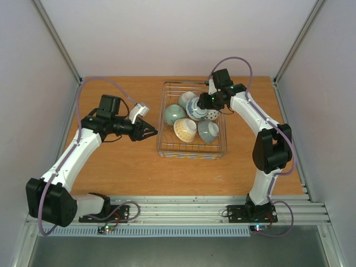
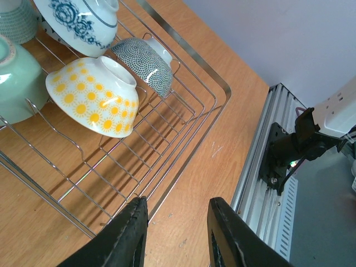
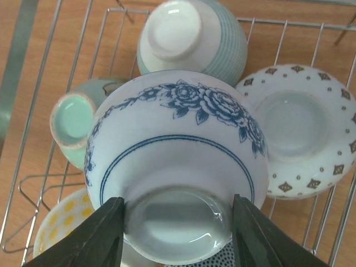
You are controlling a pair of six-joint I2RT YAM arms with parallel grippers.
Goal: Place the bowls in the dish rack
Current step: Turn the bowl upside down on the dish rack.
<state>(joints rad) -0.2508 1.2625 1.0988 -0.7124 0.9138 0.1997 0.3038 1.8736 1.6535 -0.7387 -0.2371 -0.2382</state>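
Now grips the blue-flowered bowl (image 3: 178, 139) by its foot with the right tool (image 3: 177, 222), holding it tilted inside the dish rack (image 1: 189, 153) among other bowls (image 1: 185, 129) crowded around and beneath that tool. Hovers the left tool (image 2: 175, 228), parted and empty, over the surface (image 2: 233, 128) with the rack's edge just ahead of its fingertips.

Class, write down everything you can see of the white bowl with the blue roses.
The white bowl with blue roses is glossy ceramic, with a rose garland and blue ring outside. It is foot-up and tilted inside the dish rack, among other bowls. The right tool clamps its round foot, one finger each side. Whether it rests on its neighbours cannot be told.
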